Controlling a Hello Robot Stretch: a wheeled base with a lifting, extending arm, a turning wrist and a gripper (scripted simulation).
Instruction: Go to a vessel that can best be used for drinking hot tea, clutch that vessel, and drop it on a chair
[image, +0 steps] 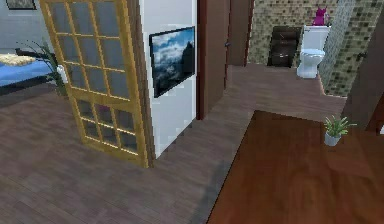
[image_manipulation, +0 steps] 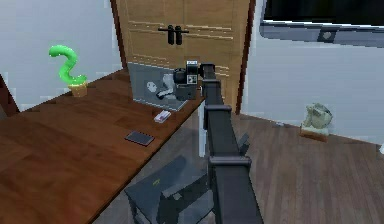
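Dark brown wooden table (image_manipulation: 60, 150). Grey chair (image_manipulation: 165, 198) drawn up beside the table. Black pincer (image_manipulation: 172, 88) over the table's far end; whether it holds anything cannot be told. Small whitish blob (image_manipulation: 153, 90), possibly the cup, on that far end.

1. The forward view is taken from the robot itself, aimed ahead and somewhat downward. A corner of the desk (image: 290, 175) is caught close at the lower right, a glazed door (image: 100, 75) stands at middle range, and a toilet (image: 312, 50) is seen far off.
2. The arm side view is aimed out along the arm (image_manipulation: 225, 150), which is seen from above. The end effector (image_manipulation: 172, 85) is placed near the picture's middle, with wooden doors (image_manipulation: 185, 35) beyond it.
3. The desk is shared by both views. In the arm side view it is spread beneath the end effector and to its left in the picture.
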